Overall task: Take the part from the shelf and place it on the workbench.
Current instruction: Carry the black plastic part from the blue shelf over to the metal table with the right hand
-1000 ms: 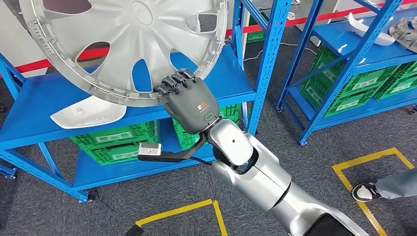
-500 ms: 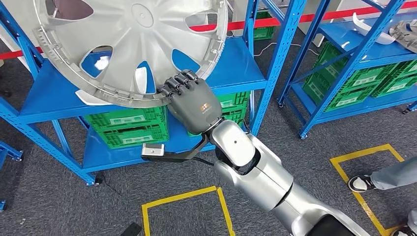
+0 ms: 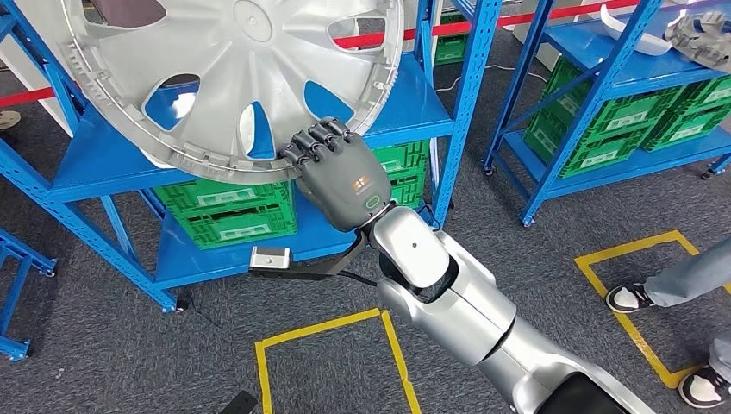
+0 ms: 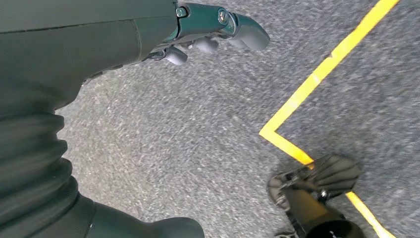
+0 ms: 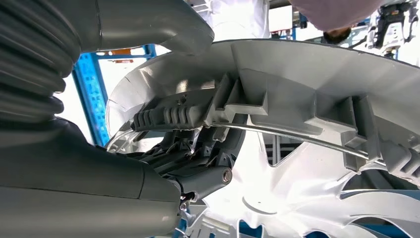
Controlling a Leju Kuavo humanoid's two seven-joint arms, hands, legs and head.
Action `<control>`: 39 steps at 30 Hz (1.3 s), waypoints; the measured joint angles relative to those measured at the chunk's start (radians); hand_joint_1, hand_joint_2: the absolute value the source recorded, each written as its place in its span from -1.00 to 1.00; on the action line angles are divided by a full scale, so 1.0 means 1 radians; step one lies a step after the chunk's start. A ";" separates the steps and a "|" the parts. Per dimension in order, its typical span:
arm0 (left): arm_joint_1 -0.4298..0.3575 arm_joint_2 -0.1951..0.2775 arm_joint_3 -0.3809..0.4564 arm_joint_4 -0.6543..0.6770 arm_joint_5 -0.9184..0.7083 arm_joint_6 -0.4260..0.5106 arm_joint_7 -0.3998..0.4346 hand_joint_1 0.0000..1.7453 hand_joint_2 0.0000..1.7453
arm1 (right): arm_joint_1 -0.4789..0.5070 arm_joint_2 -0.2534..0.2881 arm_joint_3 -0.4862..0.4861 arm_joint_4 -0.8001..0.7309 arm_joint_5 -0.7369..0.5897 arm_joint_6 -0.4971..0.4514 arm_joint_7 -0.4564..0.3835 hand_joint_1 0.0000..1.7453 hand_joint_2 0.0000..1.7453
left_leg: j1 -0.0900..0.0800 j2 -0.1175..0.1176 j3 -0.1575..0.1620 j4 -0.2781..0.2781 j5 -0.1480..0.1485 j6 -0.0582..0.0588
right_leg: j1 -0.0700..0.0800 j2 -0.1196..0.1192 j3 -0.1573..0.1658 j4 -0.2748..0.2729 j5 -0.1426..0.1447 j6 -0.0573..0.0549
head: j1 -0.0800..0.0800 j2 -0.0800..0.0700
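The wheel cover (image 3: 228, 78) is a big silver disc, so it has no long axis; it is held tilted, its ribbed back face turned toward the robot and its upper part leaning to the far left, past the top of the head view. The right hand (image 3: 336, 177) grips its near-right rim, fingers (image 3: 312, 142) curled over the edge from the near side; in the right wrist view the thumb (image 5: 148, 22) lies over the rim's outer face, with the clips of the cover (image 5: 297, 114) just beside it. The cover lies up and to the left of the hand, in front of the blue shelf (image 3: 414, 108). Its lower edge overlaps the shelf board in the picture; whether it touches the board I cannot tell. A blue upright post (image 3: 461, 112) stands just right of the hand. Green crates (image 3: 233, 216) sit on the lower level. Nearer, the grey carpet (image 3: 129, 345) is open, marked with yellow tape (image 3: 323, 332). A person's shoes (image 3: 634, 297) stand at the near right. The left hand (image 4: 213, 29) hangs over the carpet with fingers loosely curled, holding nothing.
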 joint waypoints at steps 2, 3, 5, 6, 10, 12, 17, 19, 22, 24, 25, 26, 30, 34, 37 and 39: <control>0.000 0.000 0.000 0.000 0.000 0.000 0.000 -1.00 1.00 | 0.000 0.000 0.000 0.000 0.000 0.000 0.000 1.00 1.00 | 0.000 0.000 -0.002 0.010 -0.006 -0.001 | 0.000 0.000 -0.002 0.000 0.002 0.000 | 0.000 0.000; 0.000 0.000 0.000 0.000 0.000 0.000 0.000 -1.00 1.00 | 0.000 0.000 0.000 0.000 0.000 0.000 0.000 1.00 1.00 | 0.000 0.000 -0.002 0.010 -0.006 -0.001 | 0.000 0.000 -0.002 0.000 0.002 0.000 | 0.000 0.000; 0.000 0.001 0.000 0.000 0.000 0.000 0.000 -1.00 1.00 | 0.000 0.000 0.000 0.000 0.000 0.000 0.000 1.00 1.00 | 0.001 0.000 -0.003 0.018 -0.010 -0.001 | 0.000 0.000 -0.004 0.000 0.003 0.000 | 0.000 0.000; 0.000 0.001 0.000 0.000 0.000 0.000 0.000 -1.00 1.00 | 0.000 0.000 0.000 0.001 -0.001 0.000 0.000 1.00 1.00 | 0.002 0.000 -0.007 0.041 -0.018 -0.003 | 0.000 0.000 -0.009 0.000 0.007 0.001 | 0.000 0.000; -0.003 0.004 0.000 -0.001 -0.002 0.002 0.000 -1.00 1.00 | -0.002 0.000 0.001 0.011 -0.003 0.000 0.001 1.00 1.00 | 0.012 -0.001 0.081 0.045 0.016 -0.021 | -0.011 -0.002 -0.080 0.015 0.056 0.020 | -0.002 0.000; -0.006 0.005 0.000 -0.002 -0.005 0.005 -0.001 -1.00 1.00 | -0.008 0.000 0.007 0.015 -0.006 0.000 0.005 1.00 1.00 | 0.017 0.001 0.187 -0.106 0.024 0.000 | -0.018 0.000 -0.122 0.034 0.081 0.051 | -0.004 0.000; -0.010 0.009 0.001 -0.004 -0.010 0.009 -0.006 -1.00 1.00 | -0.022 0.000 0.016 0.018 -0.014 -0.005 0.008 1.00 1.00 | 0.012 0.005 0.158 -0.160 0.070 0.040 | -0.021 0.005 -0.194 0.281 -0.103 0.082 | 0.001 0.000; -0.010 0.009 0.002 -0.005 -0.010 0.009 -0.007 -1.00 1.00 | -0.022 -0.001 0.017 0.021 -0.015 -0.005 0.010 1.00 1.00 | 0.009 0.005 0.126 -0.156 0.092 0.040 | -0.019 0.006 -0.177 0.329 -0.091 0.078 | 0.002 0.000; -0.010 0.009 0.002 -0.005 -0.010 0.009 -0.007 -1.00 1.00 | -0.024 0.000 0.017 0.022 -0.016 -0.005 0.010 1.00 1.00 | 0.005 0.004 0.089 -0.152 0.122 0.033 | -0.010 0.011 -0.035 0.166 -0.050 0.054 | 0.002 0.000; -0.011 0.008 0.003 -0.005 -0.011 0.009 -0.007 -1.00 1.00 | -0.026 0.001 0.017 0.022 -0.016 -0.005 0.010 1.00 1.00 | 0.006 0.004 0.080 -0.154 0.140 0.022 | -0.002 0.014 0.039 0.055 -0.069 0.042 | 0.003 0.000; -0.011 0.008 0.004 -0.005 -0.011 0.010 -0.007 -1.00 1.00 | -0.028 0.001 0.017 0.022 -0.016 -0.005 0.010 1.00 1.00 | 0.007 0.004 0.078 -0.158 0.150 0.015 | 0.002 0.014 0.049 0.031 -0.074 0.038 | 0.003 0.000; -0.011 0.008 0.006 -0.005 -0.011 0.010 -0.007 -1.00 1.00 | -0.029 0.001 0.017 0.022 -0.016 -0.006 0.010 1.00 1.00 | 0.009 0.004 0.076 -0.164 0.160 0.008 | 0.002 0.013 0.045 0.024 -0.065 0.034 | 0.005 0.000; -0.009 0.009 0.011 -0.004 -0.015 0.010 -0.004 -1.00 1.00 | -0.032 0.002 0.021 0.023 -0.015 -0.006 0.010 1.00 1.00 | 0.011 0.002 0.036 -0.073 0.058 -0.007 | -0.006 0.005 0.006 0.008 -0.013 0.011 | 0.002 0.000; -0.010 0.012 0.015 -0.004 -0.016 0.010 -0.001 -1.00 1.00 | -0.029 0.002 0.028 0.023 -0.016 -0.004 0.010 1.00 1.00 | 0.011 0.002 0.018 0.120 -0.019 -0.018 | -0.005 0.005 -0.059 0.013 0.036 0.010 | -0.001 0.000; -0.012 0.012 0.016 -0.005 -0.016 0.010 -0.001 -1.00 1.00 | -0.028 0.002 0.033 0.023 -0.016 -0.003 0.010 1.00 1.00 | 0.012 0.003 0.152 -0.026 0.035 -0.019 | -0.007 0.005 -0.108 0.023 0.071 0.021 | -0.002 0.000; -0.015 0.012 0.016 -0.006 -0.016 0.011 -0.002 -1.00 1.00 | -0.027 0.004 0.034 0.023 -0.015 -0.003 0.010 1.00 1.00 | 0.008 0.000 0.231 -0.145 0.012 -0.008 | -0.005 0.004 -0.123 0.028 0.090 0.032 | -0.002 0.000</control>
